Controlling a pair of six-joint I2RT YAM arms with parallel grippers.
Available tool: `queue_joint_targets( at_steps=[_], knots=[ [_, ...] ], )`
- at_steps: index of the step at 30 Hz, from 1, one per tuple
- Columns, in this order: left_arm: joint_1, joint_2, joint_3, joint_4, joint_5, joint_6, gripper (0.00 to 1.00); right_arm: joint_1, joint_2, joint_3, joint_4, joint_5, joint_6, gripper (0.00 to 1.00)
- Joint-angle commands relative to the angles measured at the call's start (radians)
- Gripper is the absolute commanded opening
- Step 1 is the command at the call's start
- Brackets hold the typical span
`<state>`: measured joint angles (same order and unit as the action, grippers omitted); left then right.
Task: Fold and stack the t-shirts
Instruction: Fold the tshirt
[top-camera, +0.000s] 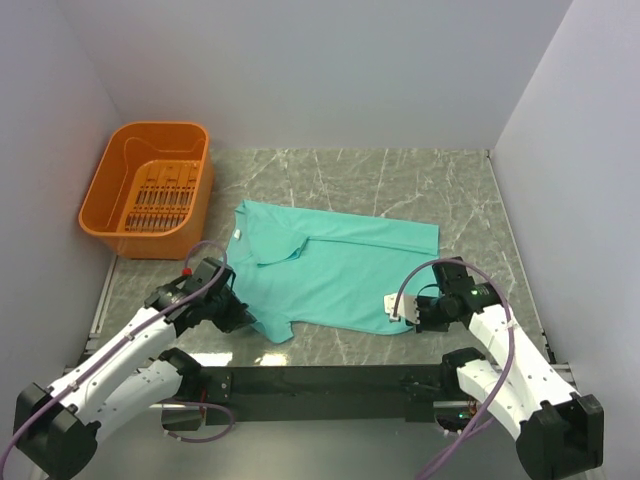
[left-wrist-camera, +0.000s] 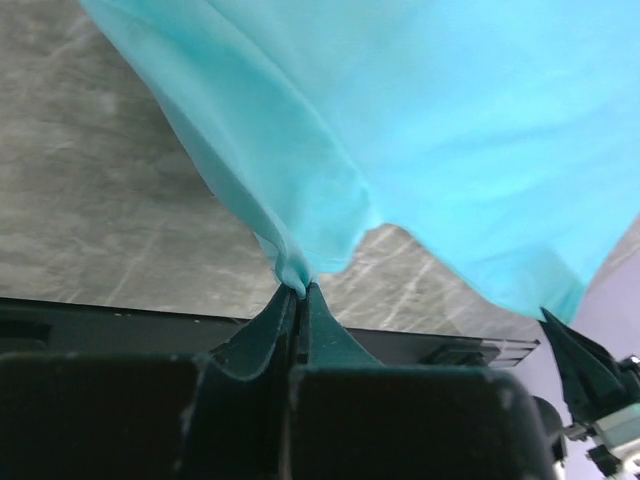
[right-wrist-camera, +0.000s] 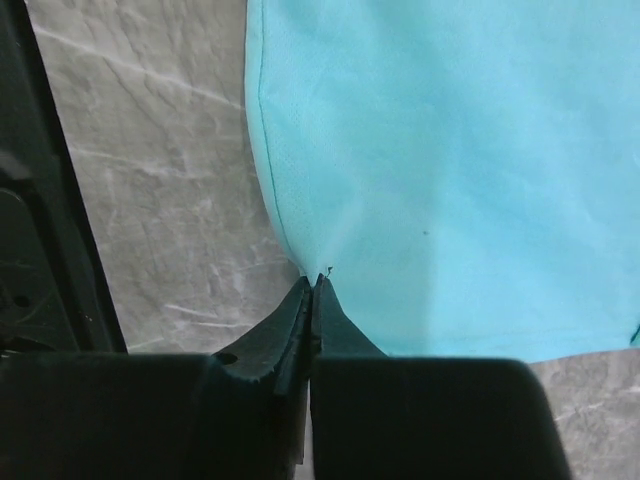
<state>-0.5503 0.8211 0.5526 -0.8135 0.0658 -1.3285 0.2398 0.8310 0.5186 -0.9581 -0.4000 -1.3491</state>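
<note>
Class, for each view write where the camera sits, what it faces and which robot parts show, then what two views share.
Top external: above and behind, facing down on grey marbled table, plain teal-green cloth t-shirt, orange slotted plastic basket; left gripper, right gripper show.
Left wrist: on the left arm, facing t-shirt pinched in own fingers.
Right wrist: on right arm, likewise.
Shared: both wrist views show t-shirt, table.

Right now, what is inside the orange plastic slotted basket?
Inside the orange plastic slotted basket, only its own slotted floor shows, with no cloth. Its near wall hides the nearest strip of floor. The teal-green t-shirt lies outside on the grey marbled table.
</note>
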Motion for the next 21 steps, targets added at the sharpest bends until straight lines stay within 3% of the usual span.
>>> queue_joint_targets(
  at_steps=[1,7,15,21],
  knots=[
    [0.004,-0.007,0.069,-0.022,-0.015,-0.003,0.01,0.001,-0.006,0.041,-0.024,-0.066,0.024,0.00],
    [0.038,-0.011,0.128,-0.038,-0.011,0.025,0.00,-0.056,0.017,0.089,-0.039,-0.120,0.033,0.00],
    [0.187,0.006,0.176,-0.004,0.029,0.097,0.01,-0.316,0.108,0.155,-0.071,-0.212,-0.061,0.00],
    [0.250,0.096,0.248,0.100,0.065,0.115,0.01,-0.370,0.227,0.172,-0.012,-0.249,-0.027,0.00]
  ],
)
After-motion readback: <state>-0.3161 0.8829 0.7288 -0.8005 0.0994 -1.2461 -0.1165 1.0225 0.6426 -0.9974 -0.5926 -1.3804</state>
